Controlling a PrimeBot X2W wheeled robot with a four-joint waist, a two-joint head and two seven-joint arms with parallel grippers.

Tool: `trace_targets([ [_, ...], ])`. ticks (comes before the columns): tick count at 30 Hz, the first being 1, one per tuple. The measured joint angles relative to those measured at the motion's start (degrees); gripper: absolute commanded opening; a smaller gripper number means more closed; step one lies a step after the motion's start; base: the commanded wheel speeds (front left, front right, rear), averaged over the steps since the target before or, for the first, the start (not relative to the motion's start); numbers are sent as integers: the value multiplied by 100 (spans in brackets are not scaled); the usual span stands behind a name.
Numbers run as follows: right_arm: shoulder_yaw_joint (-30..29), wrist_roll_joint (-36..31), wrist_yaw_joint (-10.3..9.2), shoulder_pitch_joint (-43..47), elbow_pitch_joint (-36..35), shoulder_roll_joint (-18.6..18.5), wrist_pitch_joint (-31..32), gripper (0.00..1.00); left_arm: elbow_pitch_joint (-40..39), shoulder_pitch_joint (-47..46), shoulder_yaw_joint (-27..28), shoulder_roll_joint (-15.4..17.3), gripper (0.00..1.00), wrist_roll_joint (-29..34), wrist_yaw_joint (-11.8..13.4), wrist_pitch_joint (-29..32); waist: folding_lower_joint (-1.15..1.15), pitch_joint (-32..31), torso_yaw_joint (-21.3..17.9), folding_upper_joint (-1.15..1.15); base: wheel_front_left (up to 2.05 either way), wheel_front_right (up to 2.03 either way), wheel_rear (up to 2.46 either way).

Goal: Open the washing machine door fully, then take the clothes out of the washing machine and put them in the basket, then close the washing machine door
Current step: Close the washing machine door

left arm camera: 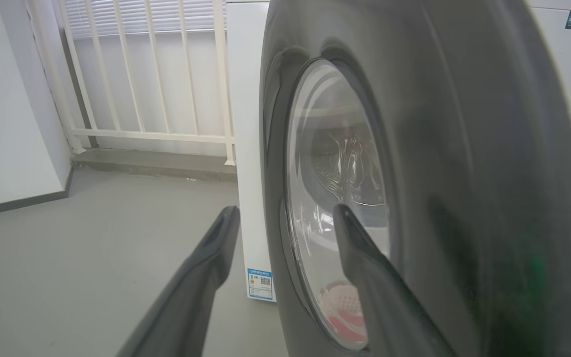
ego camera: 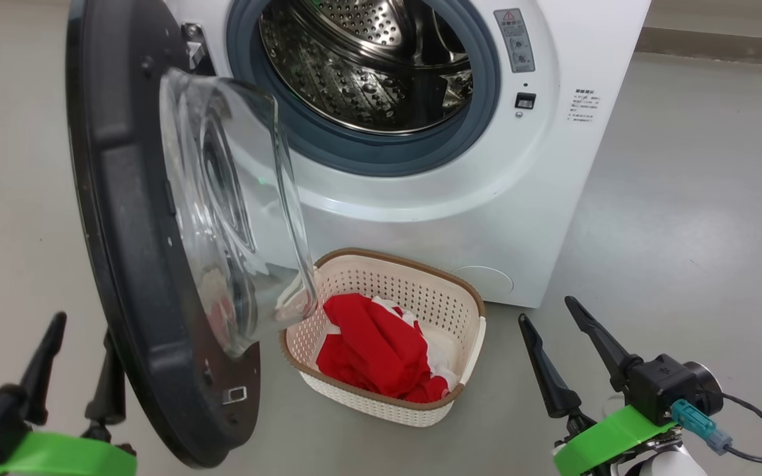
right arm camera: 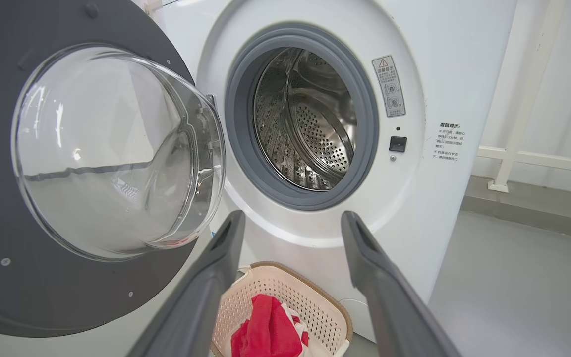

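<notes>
Grey floor w/ white washing machine at far centre. The washing machine door stood wide open at left. The basket sat on the floor just in front of the machine, w/ the red-and-white clothes inside. Left gripper was near the door's outer face, fingers spread, empty. Right gripper was at near right, fingers likewise apart. White railing & wall stood behind.

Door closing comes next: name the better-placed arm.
Left. The left gripper faces the washing machine door from outside; the right gripper is on its inner side, to the right of the basket.
</notes>
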Motion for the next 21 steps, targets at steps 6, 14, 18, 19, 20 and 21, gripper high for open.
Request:
trace_targets([
  [6,0,0,0,16,-1,-1,0,100,33,177,-30,-91,100,112,33,-29,0,-26,27,0,0,0,0],
  [14,13,15,0,18,-1,-1,0,100,82,369,-42,-245,100,210,48,-35,0,-64,29,0,0,0,0],
  [18,13,20,0,21,-1,-1,0,100,81,389,-35,-259,100,315,48,-35,0,-74,35,0,0,0,0],
  [19,12,20,0,21,-3,-1,0,100,78,389,-27,-264,100,315,48,-35,0,-71,35,0,0,0,0],
  [20,13,20,0,21,-3,-1,0,100,76,389,-18,-269,100,321,48,-35,0,-68,36,0,0,0,0],
  [21,13,20,0,21,-5,-1,0,100,70,390,-3,-277,100,338,48,-35,0,-64,34,0,0,0,0],
])
